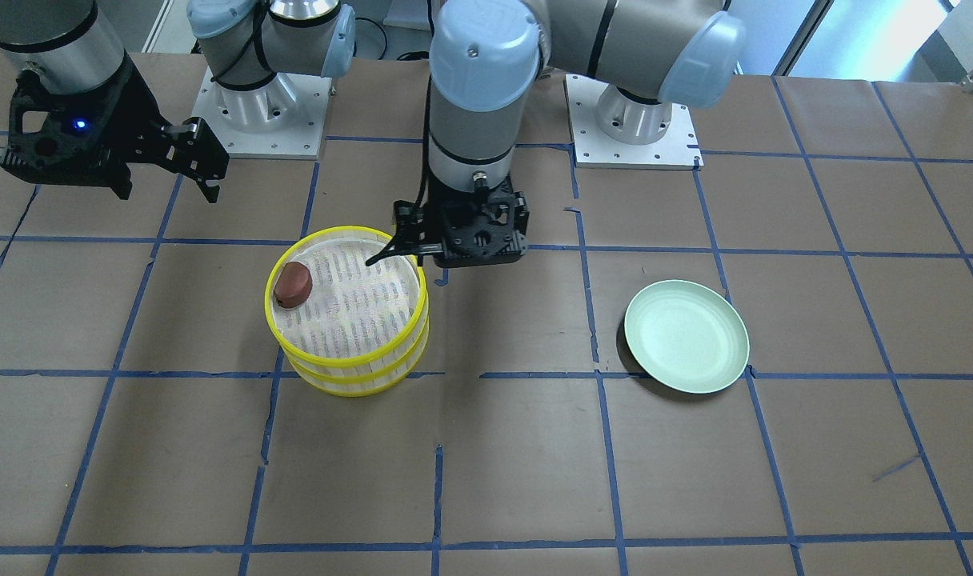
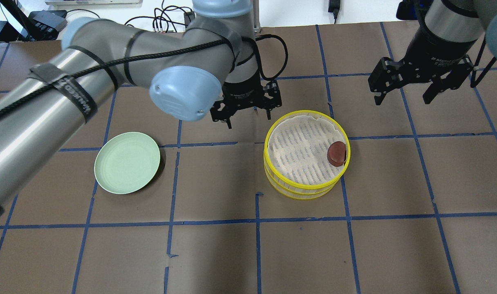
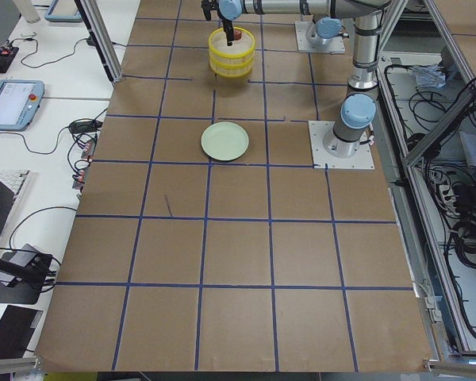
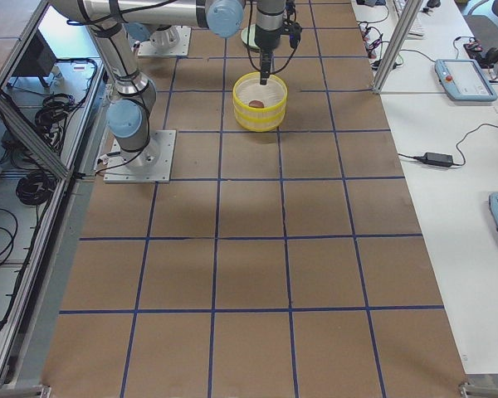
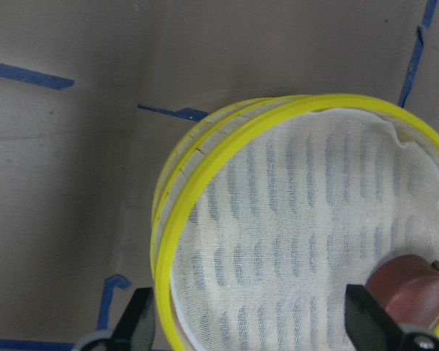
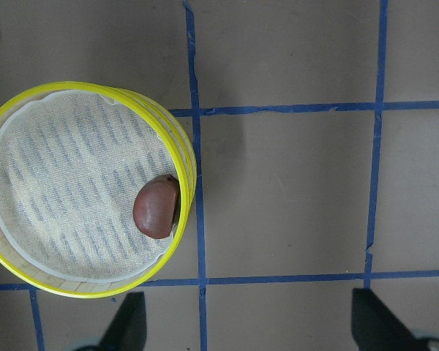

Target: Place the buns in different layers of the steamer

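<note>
The steamer (image 2: 305,153) stands as two stacked yellow-rimmed trays near the table's middle; it also shows in the front view (image 1: 346,316). The reddish-brown bun (image 2: 337,153) lies on the whitish liner of the top tray, against its rim on the robot's right; it also shows in the right wrist view (image 6: 156,207). The white bun is hidden. My left gripper (image 2: 249,120) is open and empty, just beyond the steamer's far left rim. My right gripper (image 2: 403,100) is open and empty, raised off to the steamer's right.
An empty pale green plate (image 2: 127,162) lies on the robot's left of the steamer. Brown paper with blue tape lines covers the table. The arm bases (image 1: 630,120) stand at the robot's edge.
</note>
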You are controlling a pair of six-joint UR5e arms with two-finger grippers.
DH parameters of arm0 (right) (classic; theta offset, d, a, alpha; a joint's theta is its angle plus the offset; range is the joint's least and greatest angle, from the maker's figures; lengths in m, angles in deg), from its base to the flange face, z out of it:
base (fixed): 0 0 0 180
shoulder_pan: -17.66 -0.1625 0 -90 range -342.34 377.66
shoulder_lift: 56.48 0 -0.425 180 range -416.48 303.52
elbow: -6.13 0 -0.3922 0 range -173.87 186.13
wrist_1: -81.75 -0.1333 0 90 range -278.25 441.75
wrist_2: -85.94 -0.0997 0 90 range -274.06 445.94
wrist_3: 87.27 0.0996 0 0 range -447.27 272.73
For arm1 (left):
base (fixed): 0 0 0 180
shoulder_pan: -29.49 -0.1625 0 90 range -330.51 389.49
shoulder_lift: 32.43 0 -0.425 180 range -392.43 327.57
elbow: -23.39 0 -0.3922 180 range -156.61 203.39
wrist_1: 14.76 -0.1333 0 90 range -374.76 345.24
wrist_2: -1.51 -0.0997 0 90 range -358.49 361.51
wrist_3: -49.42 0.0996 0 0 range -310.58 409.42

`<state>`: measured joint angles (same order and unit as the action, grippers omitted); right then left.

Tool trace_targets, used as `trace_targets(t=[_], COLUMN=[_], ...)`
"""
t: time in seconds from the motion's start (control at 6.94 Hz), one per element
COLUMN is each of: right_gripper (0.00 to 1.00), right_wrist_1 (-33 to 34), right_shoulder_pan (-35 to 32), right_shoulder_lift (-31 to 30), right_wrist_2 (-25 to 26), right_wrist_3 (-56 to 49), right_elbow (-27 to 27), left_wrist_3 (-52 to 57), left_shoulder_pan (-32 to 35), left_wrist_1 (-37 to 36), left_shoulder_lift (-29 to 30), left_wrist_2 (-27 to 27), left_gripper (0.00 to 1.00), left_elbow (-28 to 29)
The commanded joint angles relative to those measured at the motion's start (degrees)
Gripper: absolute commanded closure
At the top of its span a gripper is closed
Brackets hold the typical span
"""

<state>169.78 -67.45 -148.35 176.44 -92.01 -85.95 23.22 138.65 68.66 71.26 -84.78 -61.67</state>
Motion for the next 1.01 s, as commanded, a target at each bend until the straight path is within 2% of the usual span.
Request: trace_targets(t=[0.0, 0.14, 0.58, 0.72, 0.86], right_gripper=[0.00, 0.00, 0.00, 0.00, 0.00], right_wrist_1=[4.23, 4.26, 3.65, 2.95, -0.80], right_shoulder_pan=[-3.29, -3.83, -3.83, -3.92, -3.83], right_shoulder_lift=[0.64, 0.64, 0.64, 1.77, 3.43], right_wrist_2=[-0.06, -0.14, -0.32, -0.41, -0.50], right_wrist_3=[-0.28, 0.86, 3.93, 4.12, 4.38], right_elbow=[0.15, 0.67, 2.43, 4.61, 7.24], left_wrist_3=[20.03, 24.65, 28.74, 28.74, 27.70], left_shoulder_pan=[-10.06, -12.71, -16.86, -16.95, -16.78], left_wrist_1=[7.88, 8.85, 9.66, 9.74, 9.48], left_shoulder_lift=[-7.33, -8.66, -9.91, -9.91, -9.82], left_wrist_2=[-2.55, -6.66, -7.05, -7.05, -6.01], left_gripper=[0.01, 0.00, 0.00, 0.00, 0.00], left_elbow=[0.60, 0.77, 0.25, 0.07, -0.28])
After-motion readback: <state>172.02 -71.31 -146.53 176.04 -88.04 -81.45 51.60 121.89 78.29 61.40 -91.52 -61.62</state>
